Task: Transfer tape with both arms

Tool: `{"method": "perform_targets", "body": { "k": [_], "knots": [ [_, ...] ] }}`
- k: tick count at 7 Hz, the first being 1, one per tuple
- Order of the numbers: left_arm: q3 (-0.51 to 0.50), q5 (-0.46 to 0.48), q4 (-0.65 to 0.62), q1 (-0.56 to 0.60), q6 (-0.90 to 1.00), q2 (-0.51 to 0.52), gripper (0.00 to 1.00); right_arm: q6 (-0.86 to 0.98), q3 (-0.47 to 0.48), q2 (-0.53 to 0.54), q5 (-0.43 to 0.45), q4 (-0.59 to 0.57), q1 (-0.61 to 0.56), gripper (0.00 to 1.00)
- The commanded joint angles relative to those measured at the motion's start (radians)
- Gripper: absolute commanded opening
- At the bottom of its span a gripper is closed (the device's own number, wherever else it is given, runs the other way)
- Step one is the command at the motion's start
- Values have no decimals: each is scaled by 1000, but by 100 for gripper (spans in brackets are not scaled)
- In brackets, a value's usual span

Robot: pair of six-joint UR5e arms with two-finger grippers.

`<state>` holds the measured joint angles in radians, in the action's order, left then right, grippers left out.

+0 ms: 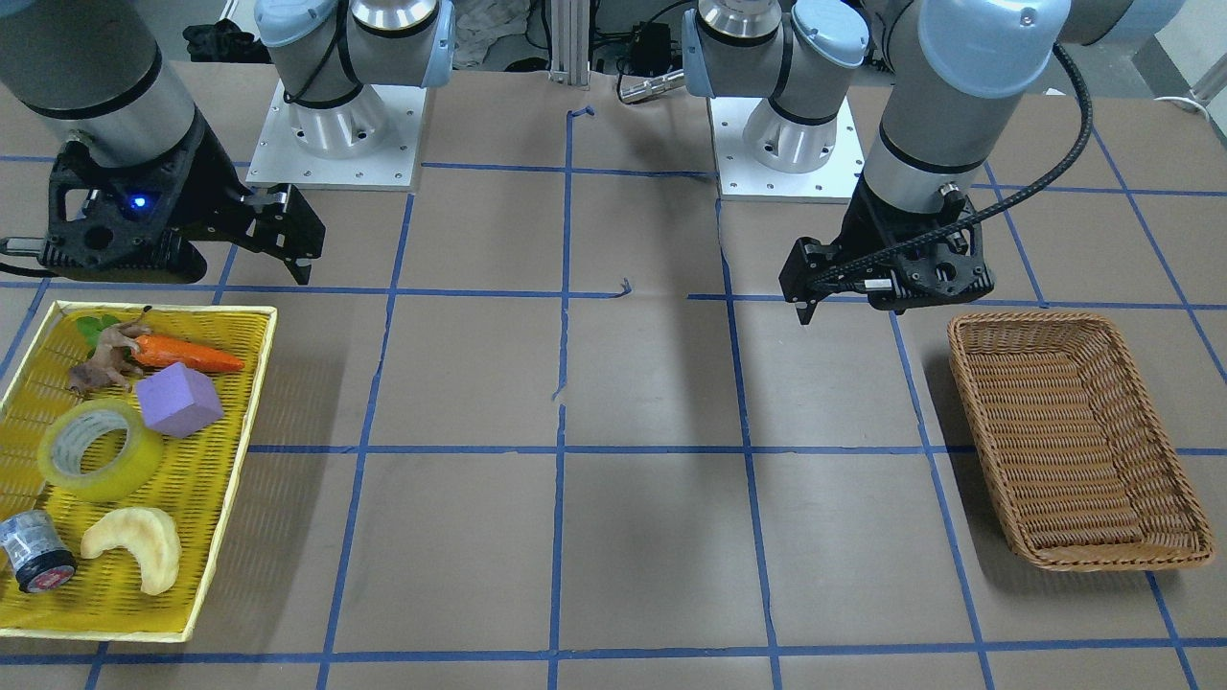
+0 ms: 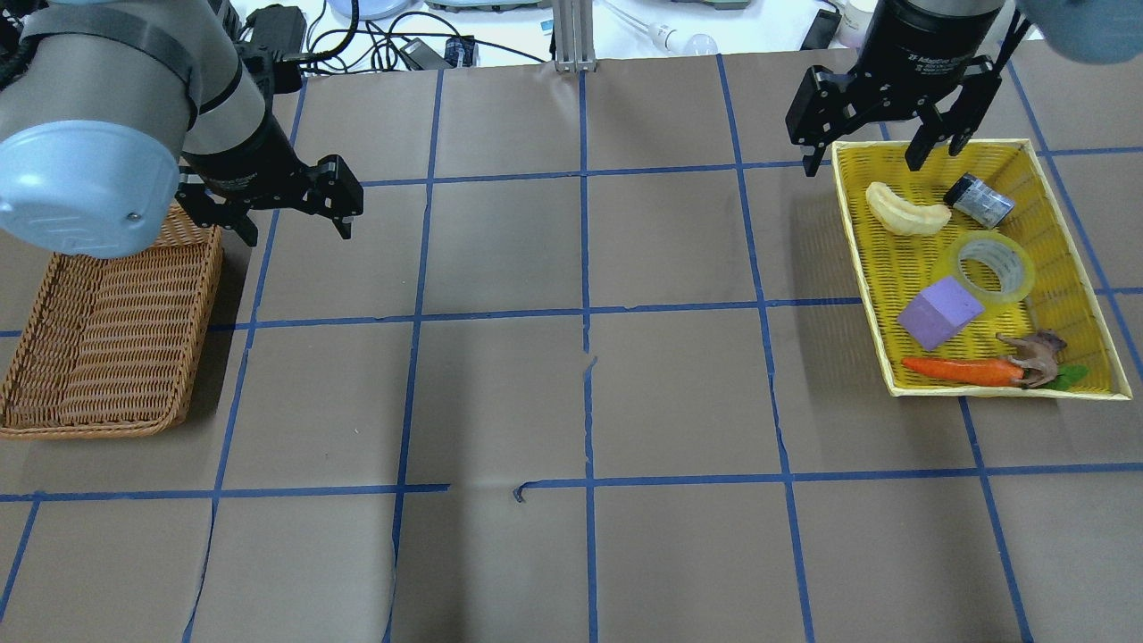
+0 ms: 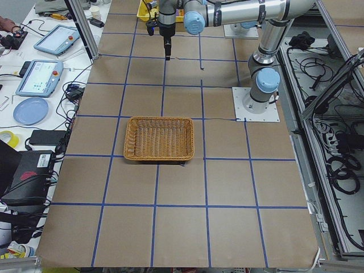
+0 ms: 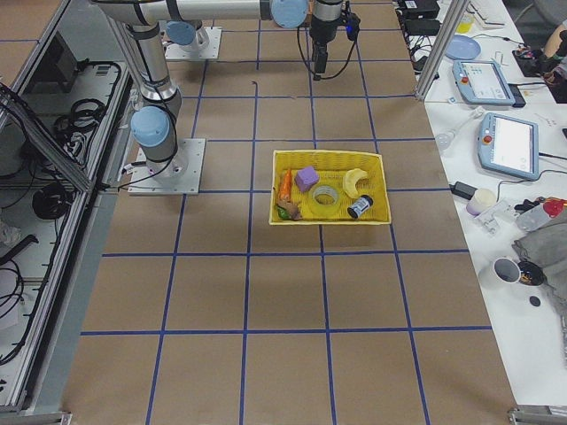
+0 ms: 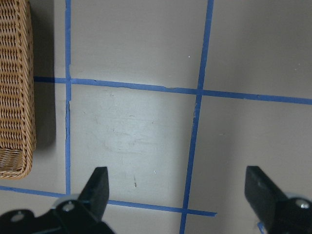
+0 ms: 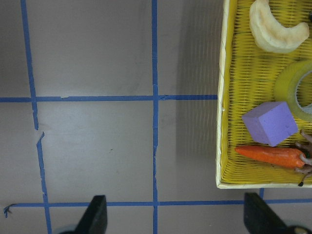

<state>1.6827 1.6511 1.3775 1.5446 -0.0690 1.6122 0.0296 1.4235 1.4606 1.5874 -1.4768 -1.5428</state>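
Note:
The tape (image 1: 99, 450), a wide translucent yellow roll with a whitish core, lies flat in the yellow tray (image 1: 225, 450). It also shows in the overhead view (image 2: 988, 265), where the tray's rim (image 2: 859, 268) is at the right, and partly in the right wrist view (image 6: 295, 87). My right gripper (image 2: 866, 161) hangs open and empty above the tray's far corner, apart from the tape; it also shows in the front view (image 1: 288, 254). My left gripper (image 2: 299, 230) is open and empty above bare table beside the wicker basket (image 2: 107, 339).
The tray also holds a purple block (image 2: 939, 311), a carrot (image 2: 960, 371), a brown toy animal (image 2: 1036, 354), a pale crescent-shaped piece (image 2: 904, 211) and a small dark cylinder with a red end (image 1: 36, 551). The wicker basket (image 1: 1074, 431) holds nothing. Blue tape lines grid the brown table.

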Motion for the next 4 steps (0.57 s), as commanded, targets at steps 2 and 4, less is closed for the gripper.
{"method": "perform_targets", "body": {
  "k": [2,4],
  "knots": [
    [0,1,0,0,0,2,100,0,0,-2,3,0,0,100],
    [0,3,0,0,0,2,100,1,0,-3,2,-11,0,100]
  ]
}}
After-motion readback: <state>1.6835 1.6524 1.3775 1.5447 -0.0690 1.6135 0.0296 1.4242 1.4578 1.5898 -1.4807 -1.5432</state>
